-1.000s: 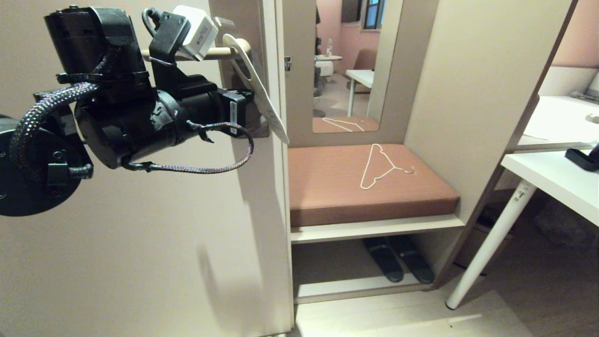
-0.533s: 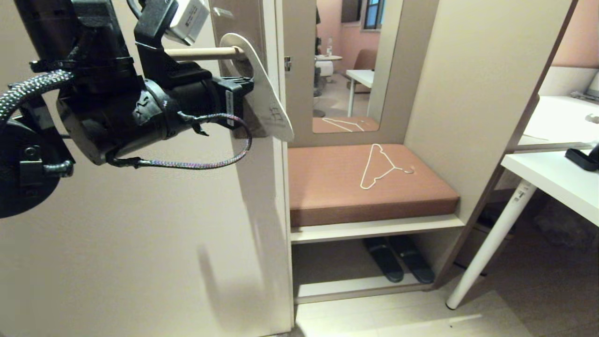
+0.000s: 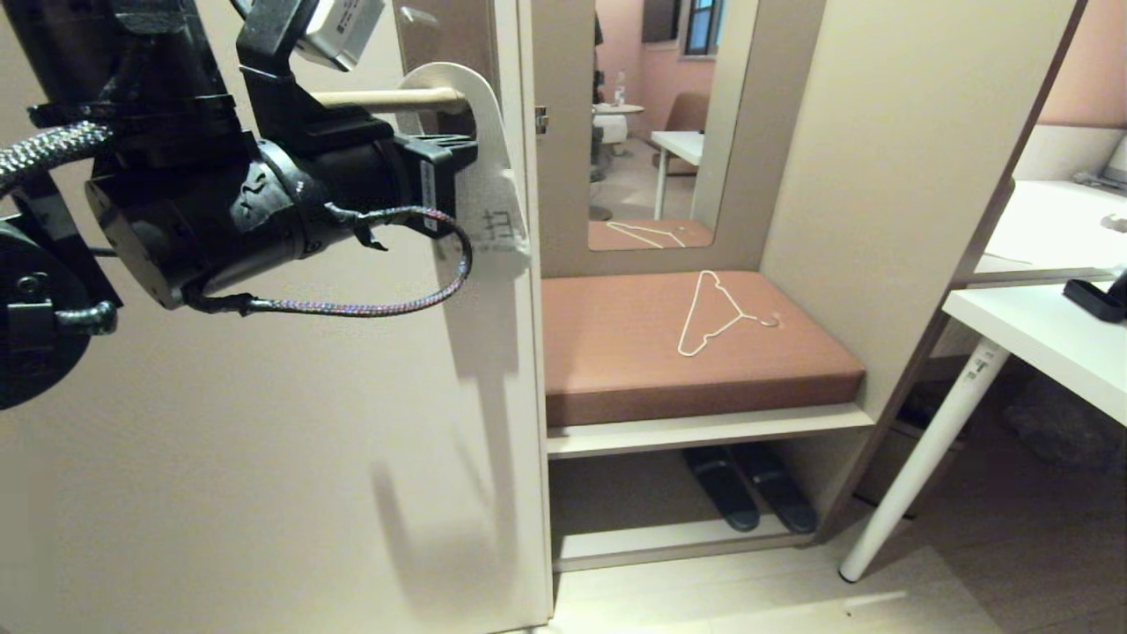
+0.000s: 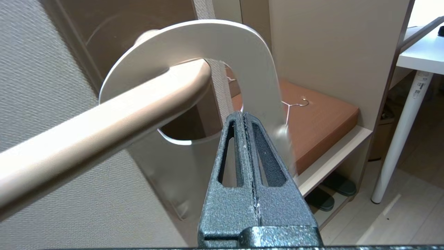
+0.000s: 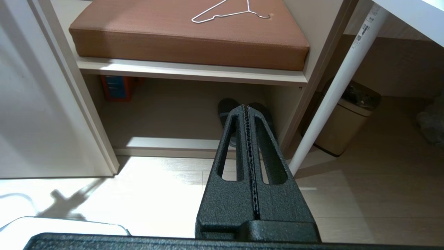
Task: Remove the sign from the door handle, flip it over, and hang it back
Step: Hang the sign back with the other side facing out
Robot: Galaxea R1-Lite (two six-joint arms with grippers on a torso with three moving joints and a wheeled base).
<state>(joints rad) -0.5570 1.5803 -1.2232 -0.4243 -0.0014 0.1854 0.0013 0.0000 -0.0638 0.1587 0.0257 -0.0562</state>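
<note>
The sign (image 3: 491,207) hangs by its large hole on the cream door handle (image 3: 370,99), its white face with blue print turned toward the head camera. In the left wrist view the sign's ring (image 4: 222,38) loops over the handle (image 4: 104,121), and the card's lower part is blurred. My left gripper (image 4: 242,114) is shut with nothing between the jaws; its tip sits just before the strip beside the hole. The left arm (image 3: 264,202) reaches in from the left, below the handle. My right gripper (image 5: 245,107) is shut and empty, well above the floor.
Right of the door is a bench with a brown cushion (image 3: 616,352) bearing a white wire hanger (image 3: 713,313). Dark slippers (image 3: 748,484) lie on the shelf below. A white table (image 3: 1039,335) and its leg stand at the right, with a bin (image 5: 347,118) behind.
The left arm has risen and drawn back to the left. The sign has swung from a tilted, edge-on pose to hanging straighter with its white face showing.
</note>
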